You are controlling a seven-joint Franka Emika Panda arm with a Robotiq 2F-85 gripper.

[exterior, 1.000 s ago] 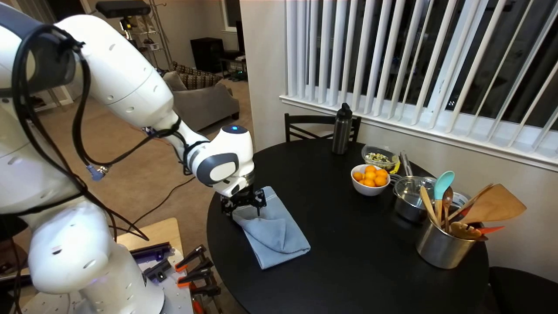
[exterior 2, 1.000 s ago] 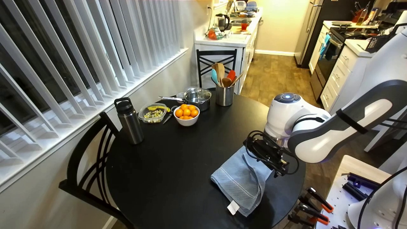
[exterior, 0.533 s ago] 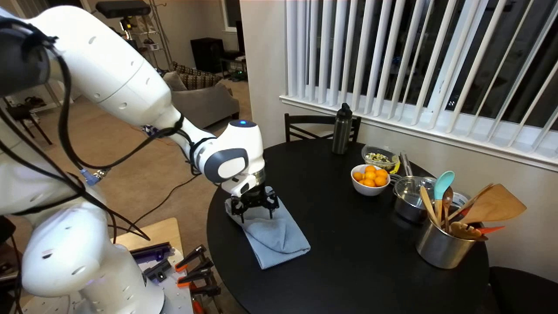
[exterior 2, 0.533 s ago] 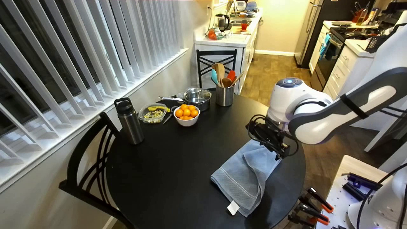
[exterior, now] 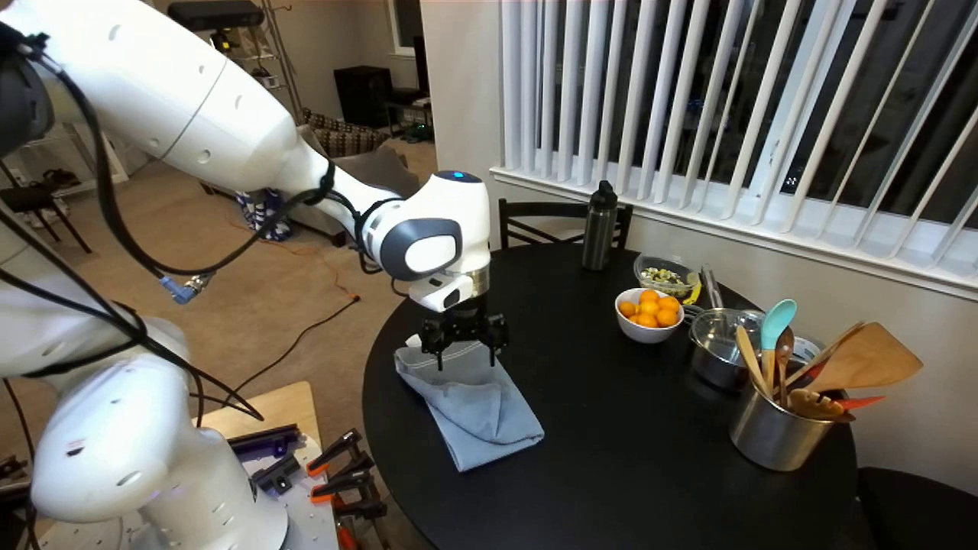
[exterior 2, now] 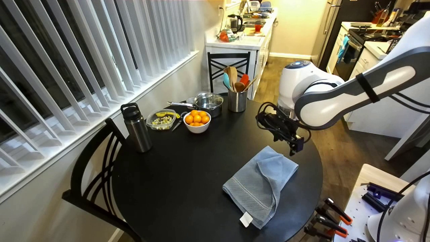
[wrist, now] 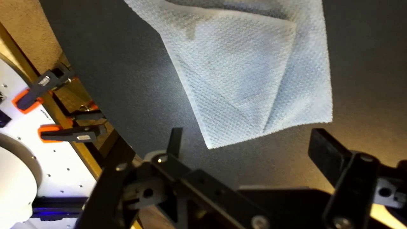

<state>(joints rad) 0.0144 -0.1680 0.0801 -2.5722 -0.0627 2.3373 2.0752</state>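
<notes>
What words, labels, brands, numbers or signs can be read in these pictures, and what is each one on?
None can be read.
White rectangular tag on the folded light-blue fabric towel: no print can be made out.
Silver labels on two black-and-orange clamps: too small and blurred to read.
Dark marking on the flat white plate dotted with holes: too blurred to read.

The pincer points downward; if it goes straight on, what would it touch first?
The pincer would probably meet the blue towel first, near one end; depth is unclear, so perhaps the table beside it.
</notes>
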